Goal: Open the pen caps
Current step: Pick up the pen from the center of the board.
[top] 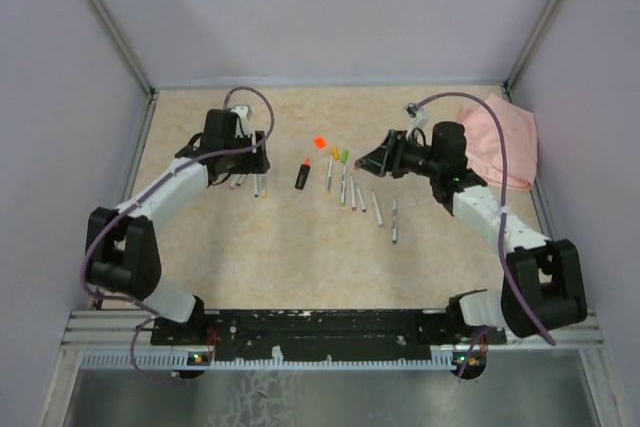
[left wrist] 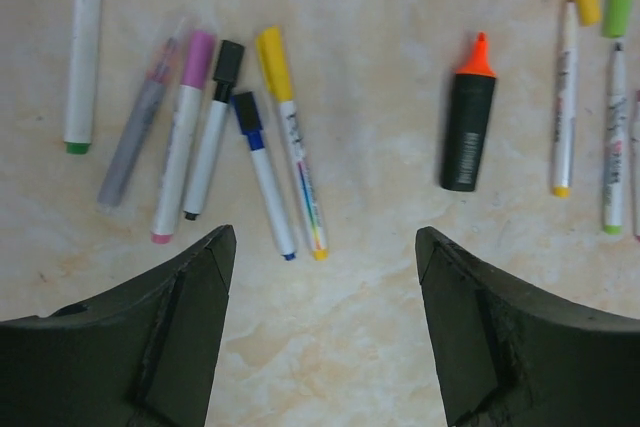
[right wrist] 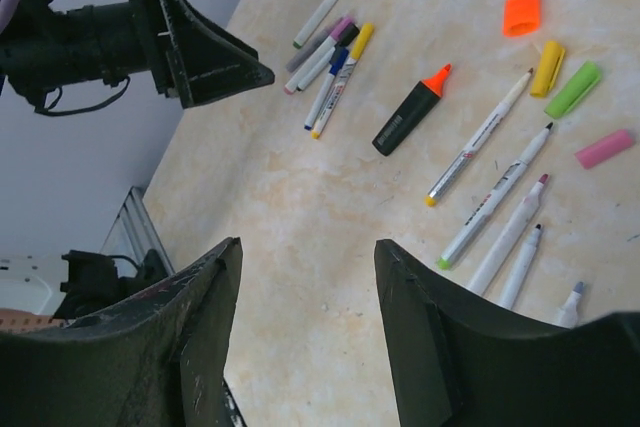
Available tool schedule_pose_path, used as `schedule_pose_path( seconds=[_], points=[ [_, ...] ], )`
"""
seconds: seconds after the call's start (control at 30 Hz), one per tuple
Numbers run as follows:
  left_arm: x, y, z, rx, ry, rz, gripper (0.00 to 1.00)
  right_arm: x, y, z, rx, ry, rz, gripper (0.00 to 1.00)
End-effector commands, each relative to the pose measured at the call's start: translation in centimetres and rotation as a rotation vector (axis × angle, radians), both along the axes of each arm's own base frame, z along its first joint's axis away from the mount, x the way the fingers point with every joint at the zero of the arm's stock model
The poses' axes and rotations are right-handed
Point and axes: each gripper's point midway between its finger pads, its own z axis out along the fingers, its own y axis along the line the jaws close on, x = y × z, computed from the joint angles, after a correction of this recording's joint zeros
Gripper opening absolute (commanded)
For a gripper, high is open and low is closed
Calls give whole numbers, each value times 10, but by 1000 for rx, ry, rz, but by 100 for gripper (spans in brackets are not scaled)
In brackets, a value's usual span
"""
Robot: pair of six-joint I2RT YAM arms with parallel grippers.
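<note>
Spread wide, gripping nothing: left gripper [left wrist: 325, 237] by capped markers [left wrist: 290, 147] at the left; right gripper [right wrist: 310, 247] just right of loose pen caps [right wrist: 547, 67], orange, yellow, green, pink.

a table [top: 300, 267] with a beige, marbled top is enclosed on three sides by plain pale lilac-grey walls: a back wall [top: 330, 7] is set behind the table, and a left wall [top: 50, 97] and a right wall [top: 600, 77] are set along its sides. slanted metal posts [top: 105, 17] are seen rising from the table's two far corners. along the table's near edge a black-and-silver rail [top: 330, 332] is mounted, and beyond that edge a dull grey surface [top: 330, 397] is shown. the table is lit evenly, and only soft shadows are cast on it
</note>
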Motion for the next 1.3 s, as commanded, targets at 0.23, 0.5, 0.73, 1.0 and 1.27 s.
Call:
schedule_pose_path(
  seconds=[0.23, 0.5, 0.73, 1.0, 1.27],
  points=[
    [56, 81, -38, 160, 192, 54, 77, 9, 17, 15, 26, 10, 97, 57],
    [91, 111, -65, 246, 266, 58, 69, 10, 16, 10, 16, 26, 91, 57],
    [113, 121, -79, 270, 273, 66, 61, 7, 13, 6, -4, 35, 88, 57],
    [117, 114, -97, 237, 314, 45, 45, 8, 14, 5, -8, 43, 91, 57],
    [110, 118, -110, 259, 352, 53, 42, 8, 15, 3, -3, 52, 97, 57]
  ],
)
